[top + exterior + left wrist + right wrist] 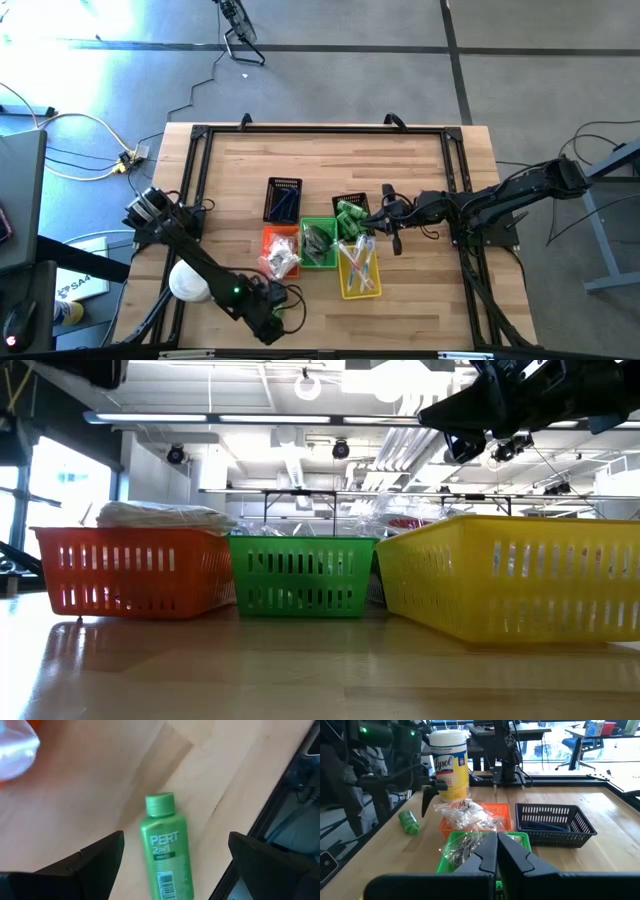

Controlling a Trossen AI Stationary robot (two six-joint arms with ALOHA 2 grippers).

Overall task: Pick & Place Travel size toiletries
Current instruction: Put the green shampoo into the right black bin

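the left claw (172, 865) hangs over a green bottle (166, 851) that lies flat on the bare counter (100, 795), its fingers (95, 860) spread as wide as they go and holding nothing. the bottle sits between the two fingers, cap pointing away from the claw, and seems roughly centred, a touch nearer one finger. to do this step well, the claw should come straight down so both fingers straddle the body below the cap, then close gently across the width, since a smooth round bottle may roll or squirt out. the orange basket (492, 817) and the white wipes tub (449, 762) lie just beyond the bottle. the right claw (496, 855) waits, shut and empty, near the green basket (451, 851).
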